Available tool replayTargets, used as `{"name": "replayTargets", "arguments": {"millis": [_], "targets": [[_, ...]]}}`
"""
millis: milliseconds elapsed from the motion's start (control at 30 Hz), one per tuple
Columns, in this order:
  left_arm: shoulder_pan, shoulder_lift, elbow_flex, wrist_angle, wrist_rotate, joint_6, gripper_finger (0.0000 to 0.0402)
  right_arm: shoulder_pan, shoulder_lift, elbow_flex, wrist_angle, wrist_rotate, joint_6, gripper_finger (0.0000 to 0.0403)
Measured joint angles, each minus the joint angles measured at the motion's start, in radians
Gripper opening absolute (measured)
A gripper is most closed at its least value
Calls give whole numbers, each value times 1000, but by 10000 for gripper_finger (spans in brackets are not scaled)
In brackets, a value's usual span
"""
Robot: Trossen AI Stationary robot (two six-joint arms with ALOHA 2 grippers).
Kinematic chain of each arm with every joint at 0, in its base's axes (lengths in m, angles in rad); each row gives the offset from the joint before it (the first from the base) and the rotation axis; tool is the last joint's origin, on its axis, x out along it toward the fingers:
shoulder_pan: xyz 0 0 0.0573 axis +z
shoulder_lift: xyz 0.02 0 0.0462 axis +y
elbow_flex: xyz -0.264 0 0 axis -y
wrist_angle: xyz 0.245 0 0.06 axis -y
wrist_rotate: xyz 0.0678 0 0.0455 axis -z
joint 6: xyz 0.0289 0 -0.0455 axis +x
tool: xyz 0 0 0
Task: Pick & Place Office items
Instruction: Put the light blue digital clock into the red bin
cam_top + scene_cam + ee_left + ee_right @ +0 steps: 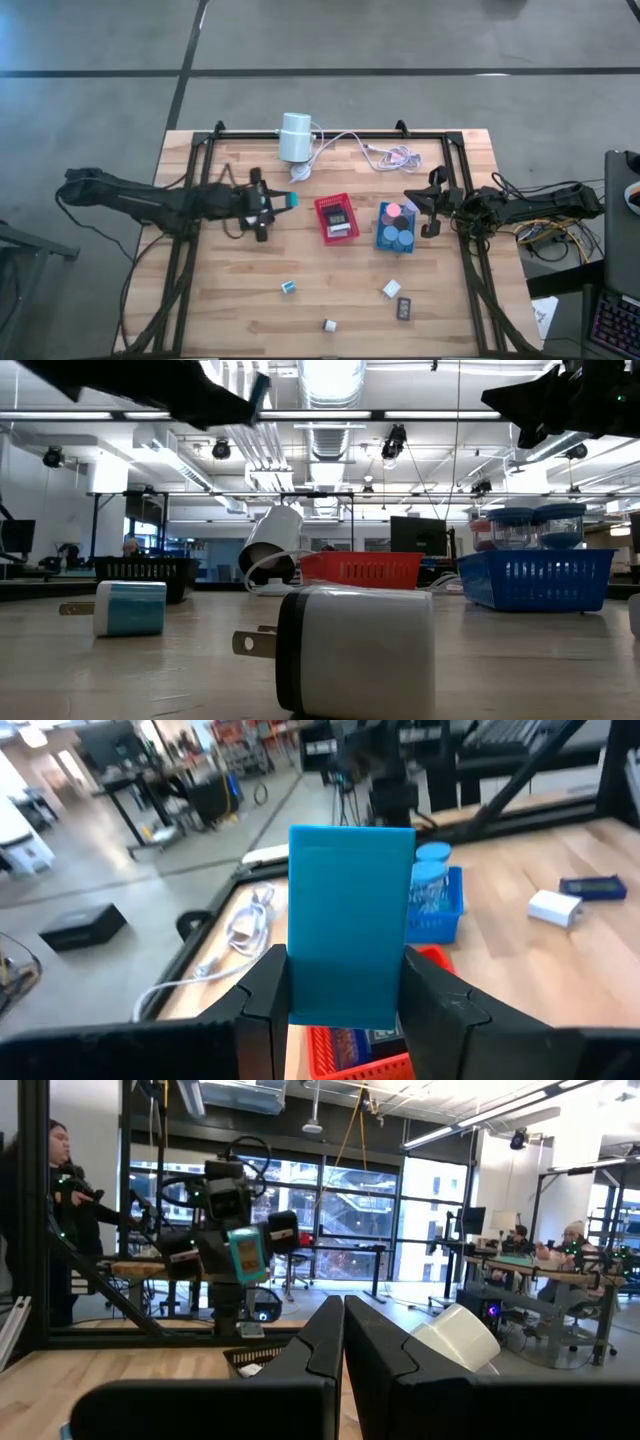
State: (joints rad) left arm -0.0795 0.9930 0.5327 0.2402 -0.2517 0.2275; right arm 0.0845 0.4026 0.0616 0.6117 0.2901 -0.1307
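From above, the left gripper (283, 201) carries a teal block (292, 200) just beside the red tray (337, 217). The left wrist view shows fingers (262, 995) clamping it; best released low, squarely over the tray. The right gripper (432, 205) waits beyond the tray, clenched empty.

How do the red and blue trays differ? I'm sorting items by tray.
The red tray holds flat dark pieces; the blue tray holds round containers with pink and blue lids. The red tray sits nearer the left gripper, which holds a teal block. Both are rectangular mesh baskets.
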Motion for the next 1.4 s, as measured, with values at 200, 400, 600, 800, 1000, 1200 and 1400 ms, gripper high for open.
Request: {"name": "replayTargets", "arguments": {"millis": [200,400,600,800,1000,1200,1400], "targets": [[82,211,112,0,116,-7,126,0,0,0,0,0,0,8],[133,417,234,-1,154,-28,126,0,0,0,-1,0,-1,8],[165,594,337,-40,197,-39,126,0,0,0,-1,0,-4,8],[187,731,412,-67,247,-56,126,0,0,0,-2,0,-4,8],[195,839,475,-110,272,-76,126,0,0,0,-2,0,-3,8],[198,897,490,-122,275,-76,126,0,0,0,-2,0,-3,8],[207,908,492,-136,290,-86,132,0,0,0,-2,0,-4,8]]}}
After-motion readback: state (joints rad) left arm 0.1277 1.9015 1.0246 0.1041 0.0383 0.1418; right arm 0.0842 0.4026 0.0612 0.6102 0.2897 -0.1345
